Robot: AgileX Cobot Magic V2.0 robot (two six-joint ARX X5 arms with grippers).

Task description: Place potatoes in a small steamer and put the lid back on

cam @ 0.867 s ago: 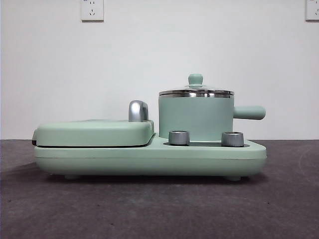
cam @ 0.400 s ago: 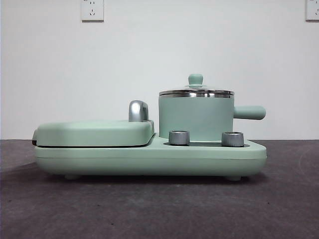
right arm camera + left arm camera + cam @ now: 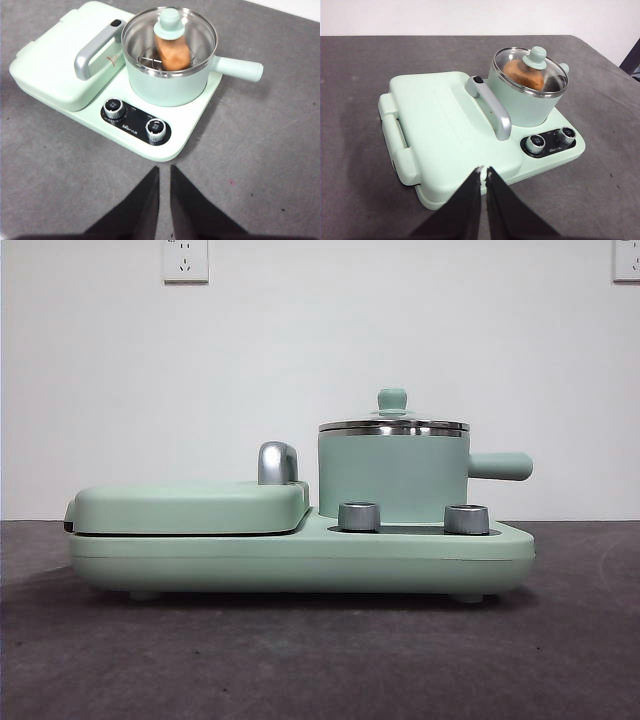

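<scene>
Nothing moved: 1 potato, 1 lid on steamer.

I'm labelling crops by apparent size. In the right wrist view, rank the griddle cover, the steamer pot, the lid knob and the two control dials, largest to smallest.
1. Griddle cover, partly cut by the pot.
2. Small steamer, close behind it.
3. Lid knob.
4. The two dials: alike, so unranked; clearly smaller than the knob, which sits nearer the camera.

One potato, one steamer, one lid, one griddle cover, two knobs, two wall sockets.
</scene>
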